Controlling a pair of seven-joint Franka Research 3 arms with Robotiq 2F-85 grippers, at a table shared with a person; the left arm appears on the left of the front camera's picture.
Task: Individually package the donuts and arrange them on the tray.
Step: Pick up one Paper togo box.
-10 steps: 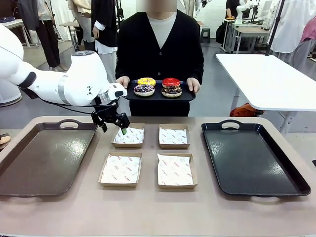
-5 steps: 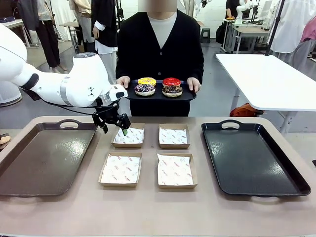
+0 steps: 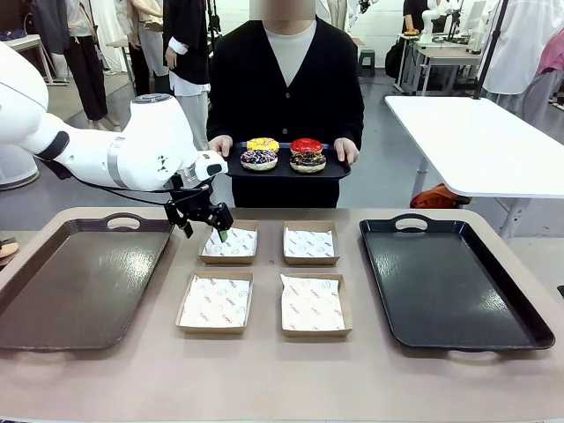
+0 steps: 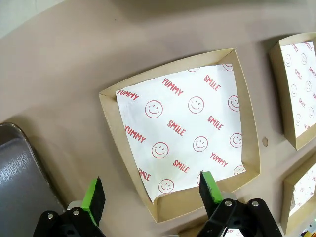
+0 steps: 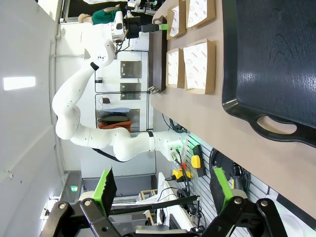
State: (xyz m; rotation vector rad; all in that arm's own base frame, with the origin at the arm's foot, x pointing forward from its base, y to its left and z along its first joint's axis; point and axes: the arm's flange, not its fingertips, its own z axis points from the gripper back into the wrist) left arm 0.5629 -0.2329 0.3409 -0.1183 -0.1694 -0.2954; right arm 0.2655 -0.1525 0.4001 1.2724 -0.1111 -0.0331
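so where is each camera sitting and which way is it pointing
Front view: fixed between the arms, facing across the table at the person carrying the donuts; left arm and open left gripper show.
Left wrist view: looks down between that gripper's fingers onto the far-left box.
Right wrist view: rolled sideways beside the table, facing along it over the black tray; open right gripper at bottom.
Shared: front and left wrist both show that box.

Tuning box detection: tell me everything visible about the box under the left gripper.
The box is shallow, square, brown cardboard, open-topped and empty, lined with white paper printed with red smileys, YUMMY and SMILE. It lies flat on the tan table, far row, left, near the brown tray. The open left gripper hangs above one edge, apparently not touching.
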